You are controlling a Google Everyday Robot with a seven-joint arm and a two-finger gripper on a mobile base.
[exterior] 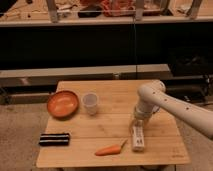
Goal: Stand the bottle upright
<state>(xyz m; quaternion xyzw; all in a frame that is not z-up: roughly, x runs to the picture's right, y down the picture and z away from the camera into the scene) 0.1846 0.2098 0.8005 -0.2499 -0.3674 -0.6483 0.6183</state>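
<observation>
- Where the table (116,95) nears its front left corner as the camera sees it, a black bar (54,139) lies flat, its long side along the table's front edge.
- Further back on the table's left side sits an orange bowl (63,103), upright and close to the left edge.
- Just right of it, toward the middle of the table, a translucent cup (90,103) stands upright with its mouth up; it is beside the bowl and I cannot tell whether the two touch.
- Near the table's front edge, about midway across, a carrot (111,149) lies on its side, its stalk end pointing right.
- On the table's right front part the bottle (138,138) lies on its side, not upright, its length running from the table's front toward the back. The carrot's stalk end is just beside it. Which end bears the cap I cannot tell.
- Over the bottle's far end, low above the table, hangs the gripper (139,120), pointing down. I cannot tell whether it is open or closed, nor whether it has hold of the bottle.
- From the gripper the white arm (175,107) bends up and runs off past the table's right edge.
</observation>
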